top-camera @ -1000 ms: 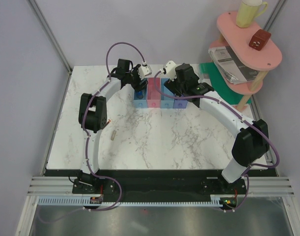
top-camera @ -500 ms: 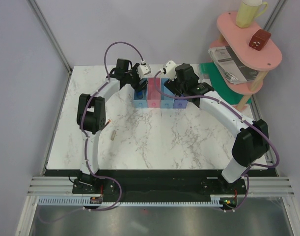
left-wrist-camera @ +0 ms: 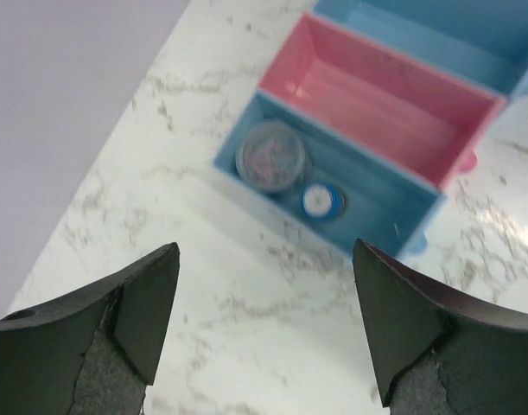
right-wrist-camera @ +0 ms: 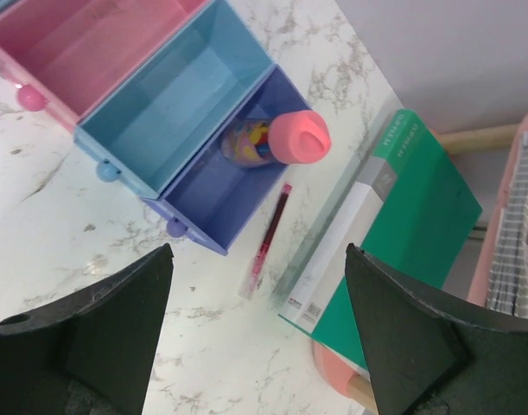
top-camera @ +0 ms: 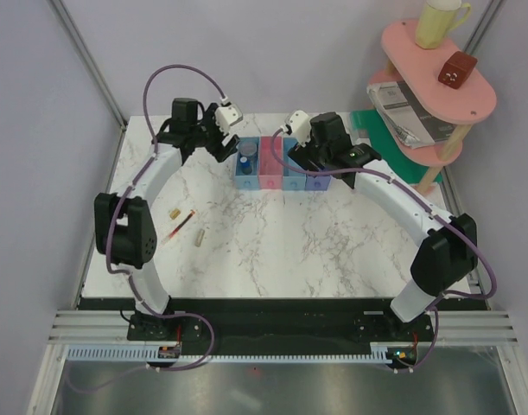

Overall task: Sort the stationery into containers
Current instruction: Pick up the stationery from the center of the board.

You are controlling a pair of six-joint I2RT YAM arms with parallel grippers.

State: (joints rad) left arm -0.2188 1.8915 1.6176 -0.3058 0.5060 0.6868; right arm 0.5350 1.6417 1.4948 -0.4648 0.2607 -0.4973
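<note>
Four joined bins stand in a row at the table's back: blue (top-camera: 245, 166), pink (top-camera: 270, 164), light blue (top-camera: 293, 170), purple (top-camera: 317, 179). In the left wrist view the blue bin (left-wrist-camera: 380, 212) holds a round clear tub (left-wrist-camera: 270, 156) and a tiny blue cylinder (left-wrist-camera: 321, 200). My left gripper (left-wrist-camera: 264, 337) (top-camera: 222, 145) is open and empty, just left of that bin. My right gripper (right-wrist-camera: 257, 337) is open and empty above the bins (top-camera: 310, 154). The purple bin (right-wrist-camera: 213, 201) holds a clear jar of multicoloured bits with a pink cap (right-wrist-camera: 296, 137). A dark red pen (right-wrist-camera: 268, 235) lies beside it.
A thin red pen (top-camera: 181, 226), a grey-brown stick (top-camera: 200, 235) and a small tan piece (top-camera: 173, 212) lie on the marble at the left. A green book or box and a pink shelf stand (top-camera: 436, 86) with a yellow mug (top-camera: 438, 22) stand at the right.
My left arm has swung left, away from over the blue bin, uncovering the bin's contents and the items on the left of the table. The right arm has barely moved.
</note>
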